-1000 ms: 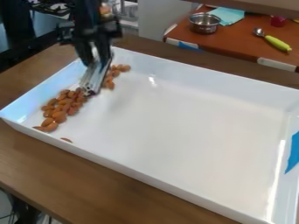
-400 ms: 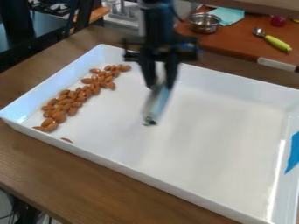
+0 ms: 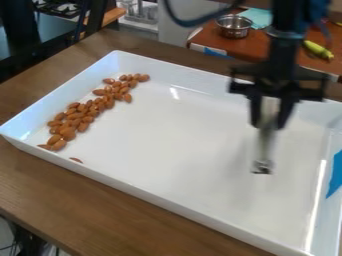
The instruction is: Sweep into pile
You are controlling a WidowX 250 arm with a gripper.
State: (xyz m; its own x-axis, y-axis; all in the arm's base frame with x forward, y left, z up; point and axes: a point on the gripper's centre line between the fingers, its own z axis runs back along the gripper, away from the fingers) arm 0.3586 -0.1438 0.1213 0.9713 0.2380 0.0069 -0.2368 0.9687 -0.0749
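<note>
The black gripper (image 3: 270,120) hangs over the right half of the white tray (image 3: 167,200), shut on a pale, narrow sweeping tool (image 3: 266,142) that points down, its dark lower end above or at the tray floor. Well to the left of it, almonds (image 3: 70,122) lie in a slanting band along the tray's left side, from the back left corner toward the front left. One almond (image 3: 76,160) lies apart near the front wall.
The tray rests on a brown wooden table (image 3: 100,200), and blue tape (image 3: 336,175) marks its right wall. Behind, a red-brown surface holds a metal pot (image 3: 234,26), a teal cloth (image 3: 258,17) and a yellow-green handled utensil (image 3: 318,49).
The gripper has moved right with the tool, from the almonds at the left, across the middle, to the tray's right half. The almonds it covered before now show.
</note>
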